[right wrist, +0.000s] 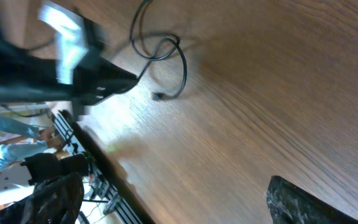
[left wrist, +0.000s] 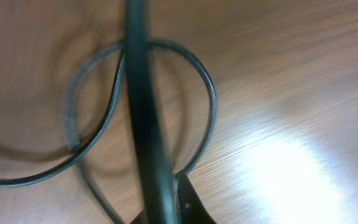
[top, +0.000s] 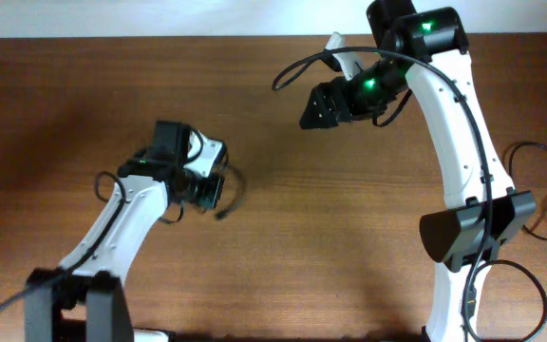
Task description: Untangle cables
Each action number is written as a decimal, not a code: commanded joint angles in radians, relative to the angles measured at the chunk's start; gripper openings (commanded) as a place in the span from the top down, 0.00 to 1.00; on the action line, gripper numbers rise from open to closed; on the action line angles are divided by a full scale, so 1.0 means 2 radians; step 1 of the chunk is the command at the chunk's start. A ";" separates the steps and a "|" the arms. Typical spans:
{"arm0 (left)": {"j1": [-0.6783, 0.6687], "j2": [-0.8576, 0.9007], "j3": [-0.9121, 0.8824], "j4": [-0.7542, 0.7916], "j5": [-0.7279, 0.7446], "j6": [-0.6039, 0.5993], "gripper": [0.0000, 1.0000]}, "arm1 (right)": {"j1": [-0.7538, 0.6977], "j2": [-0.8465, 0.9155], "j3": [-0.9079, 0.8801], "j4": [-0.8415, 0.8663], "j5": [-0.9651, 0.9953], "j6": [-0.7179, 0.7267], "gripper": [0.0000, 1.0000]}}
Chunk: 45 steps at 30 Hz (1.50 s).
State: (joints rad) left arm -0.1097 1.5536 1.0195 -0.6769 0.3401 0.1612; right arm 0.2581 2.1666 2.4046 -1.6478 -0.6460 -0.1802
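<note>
A thin black cable [top: 238,186] loops on the wooden table beside my left gripper [top: 204,193], with a small plug end [top: 221,215] below it. In the left wrist view the cable [left wrist: 211,106] forms a loop on the table, and a blurred black cord [left wrist: 143,112] runs across the view in front of the fingers [left wrist: 166,211], which are shut. My right gripper [top: 315,110] is raised at the far side of the table, away from the cable. Both of its fingers [right wrist: 297,202] show, wide apart, with nothing between them. The cable [right wrist: 180,59] and its plug [right wrist: 158,96] also show in the right wrist view.
A thicker black wire [top: 291,69] arcs off the right arm. More black wires [top: 542,180] lie at the table's right edge. The left arm [right wrist: 73,59] crosses the right wrist view, with the table edge [right wrist: 98,158] and clutter beyond it.
</note>
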 commanded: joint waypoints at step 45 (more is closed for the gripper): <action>-0.158 -0.162 -0.077 -0.127 0.022 -0.077 0.41 | -0.018 -0.008 0.001 -0.025 -0.086 -0.065 0.01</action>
State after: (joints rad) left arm -0.4198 1.2289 0.8951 -0.9360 0.3058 0.0170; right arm 0.2169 2.1666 2.4046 -1.6928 -0.8204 -0.2958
